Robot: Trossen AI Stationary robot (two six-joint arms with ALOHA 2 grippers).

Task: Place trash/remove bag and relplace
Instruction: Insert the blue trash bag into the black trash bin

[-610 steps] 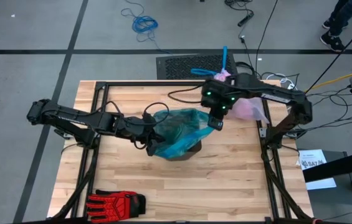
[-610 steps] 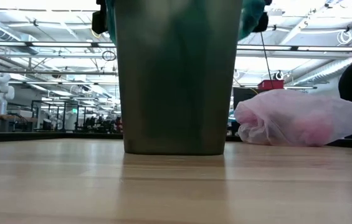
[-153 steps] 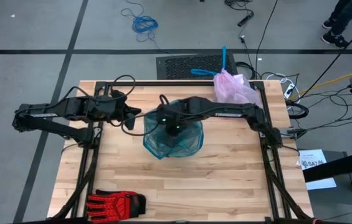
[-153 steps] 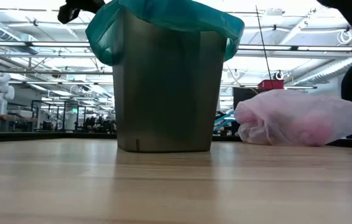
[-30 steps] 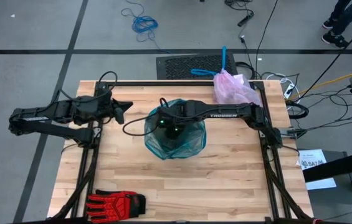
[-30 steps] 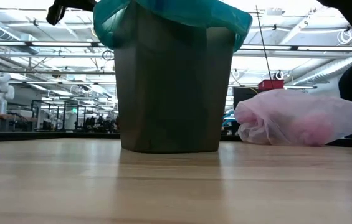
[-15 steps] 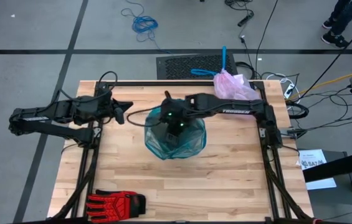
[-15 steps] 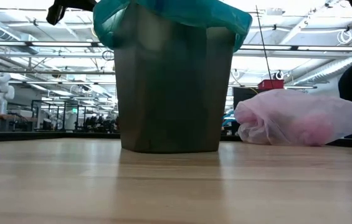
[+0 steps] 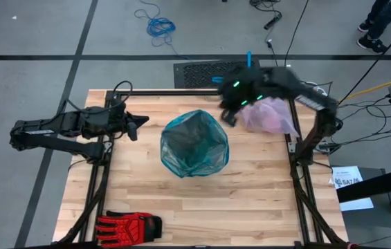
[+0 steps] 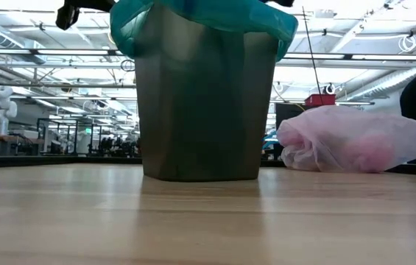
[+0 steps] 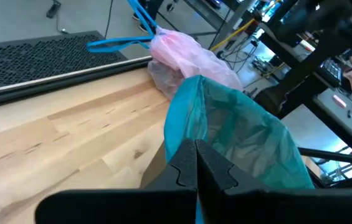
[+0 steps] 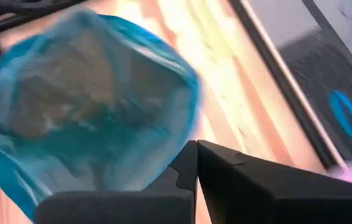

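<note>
- The teal liner [image 9: 194, 142] is draped loosely over the rim of the bin [image 10: 204, 103]; a passing arm could drag it off or tip the bin.
- The pink bag [image 9: 270, 114], full and knotted with blue drawstrings, lies on the table beyond the bin at the far right corner; a nudge could roll it off the edge.
- The right gripper [image 9: 228, 116], fingers together and empty, hangs between bin and pink bag, just beside the bag.
- The left gripper [image 9: 138, 123], fingers together and empty, waits left of the bin, well apart from the bag.
</note>
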